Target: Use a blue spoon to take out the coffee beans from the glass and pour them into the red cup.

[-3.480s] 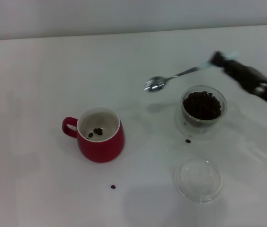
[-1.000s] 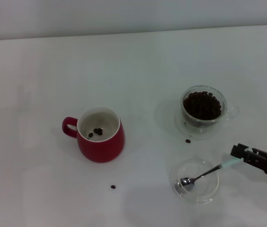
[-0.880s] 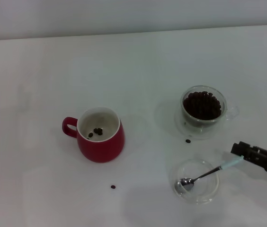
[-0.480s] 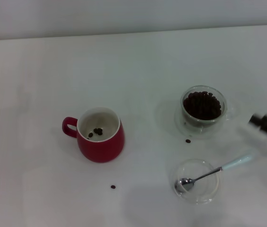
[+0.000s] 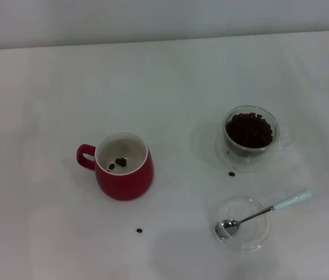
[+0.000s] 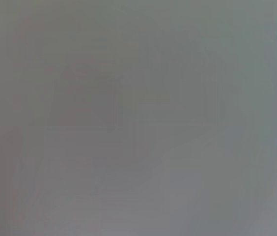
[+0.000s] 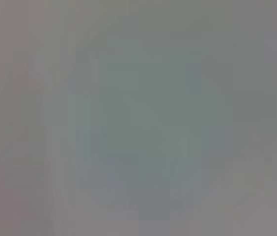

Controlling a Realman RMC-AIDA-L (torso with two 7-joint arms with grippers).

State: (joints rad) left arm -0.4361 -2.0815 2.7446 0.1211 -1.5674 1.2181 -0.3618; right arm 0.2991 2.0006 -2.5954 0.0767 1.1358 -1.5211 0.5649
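The blue spoon [image 5: 263,212] lies free, its metal bowl resting in a shallow clear dish [image 5: 243,240] at the front right and its pale blue handle sticking out to the right. The glass [image 5: 250,131] stands behind it, filled with coffee beans [image 5: 249,129]. The red cup [image 5: 123,165] sits left of centre with its handle to the left and a few beans inside. Neither gripper shows in the head view, and both wrist views are a plain grey blur.
One stray bean [image 5: 231,174] lies just in front of the glass and another [image 5: 139,230] in front of the red cup. The white table [image 5: 170,81] stretches back to a pale wall.
The right gripper let go of the spoon, leaving it in the clear dish, then drew away to the right and out of the head view.
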